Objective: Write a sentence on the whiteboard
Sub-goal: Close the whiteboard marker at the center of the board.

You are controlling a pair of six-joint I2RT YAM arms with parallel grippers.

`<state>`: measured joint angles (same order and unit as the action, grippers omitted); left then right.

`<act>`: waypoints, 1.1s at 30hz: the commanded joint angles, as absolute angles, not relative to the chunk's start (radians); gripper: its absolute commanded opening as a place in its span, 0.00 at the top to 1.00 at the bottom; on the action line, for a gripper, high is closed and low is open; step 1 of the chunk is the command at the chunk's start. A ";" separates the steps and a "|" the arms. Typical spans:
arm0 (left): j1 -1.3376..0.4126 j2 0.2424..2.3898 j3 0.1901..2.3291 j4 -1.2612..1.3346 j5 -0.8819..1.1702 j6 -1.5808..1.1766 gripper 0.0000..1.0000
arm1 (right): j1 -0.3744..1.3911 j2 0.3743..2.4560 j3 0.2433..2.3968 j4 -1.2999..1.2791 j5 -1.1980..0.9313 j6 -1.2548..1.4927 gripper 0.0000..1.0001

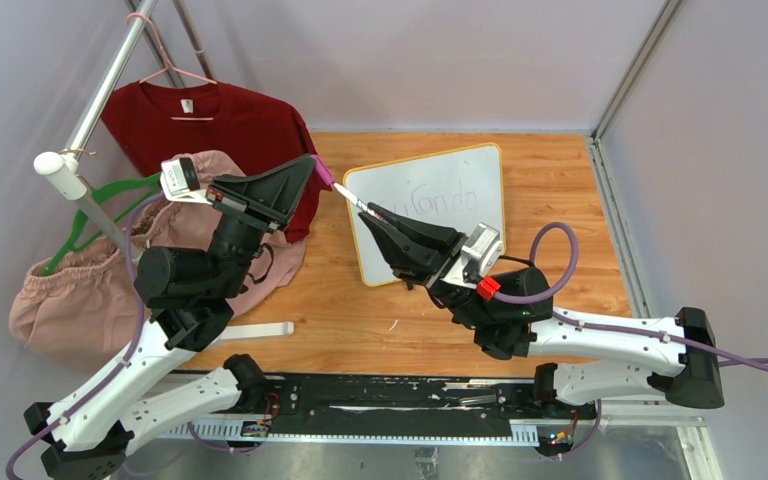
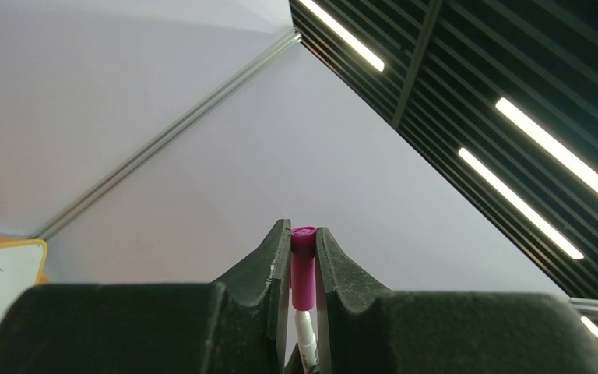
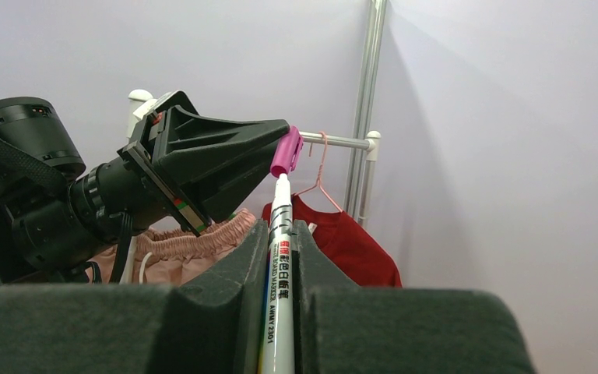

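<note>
Top external view: the wooden table [image 1: 560, 200] carries the whiteboard [image 1: 460, 225], which lies flat at the far centre-right with its yellow-orange frame slightly skewed to the table edges. A red shirt [image 1: 230, 125] hangs on a pink hanger at the far left. A pink garment [image 1: 70, 300] is heaped below it, beside a green hanger [image 1: 85, 215].

The right gripper [image 1: 372, 218] hangs over the left part of the whiteboard and points toward the far left. Its fingers are clamped on the white barrel of a marker [image 1: 358, 200], seen close up in the right wrist view [image 3: 279, 288]. The left gripper [image 1: 310, 165] is raised just off the whiteboard's far-left corner, above the edge of the red shirt. It is clamped on the magenta cap [image 2: 304, 269].

The marker tip meets the mouth of the cap [image 3: 286, 152]; whether it is seated inside cannot be determined.

The sentence [image 1: 430, 203] appears as one faint purple handwritten line across the upper half of the whiteboard. The right arm covers the area below it.
</note>
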<state>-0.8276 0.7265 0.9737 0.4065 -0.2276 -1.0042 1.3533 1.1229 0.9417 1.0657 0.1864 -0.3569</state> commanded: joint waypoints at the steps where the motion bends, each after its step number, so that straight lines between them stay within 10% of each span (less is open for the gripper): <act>1: -0.824 0.730 0.974 0.436 -0.212 -1.011 1.00 | 1.367 1.124 0.979 1.112 0.204 -0.349 1.00; 33: -0.824 0.734 0.950 0.436 -0.192 -1.039 1.00 | 1.391 1.260 1.047 1.162 0.262 -0.634 1.00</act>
<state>-0.8196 0.7383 0.9623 0.4210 -0.2260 -1.0409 1.3701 1.2324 1.0077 1.1286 0.2291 -0.5404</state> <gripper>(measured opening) 0.185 0.138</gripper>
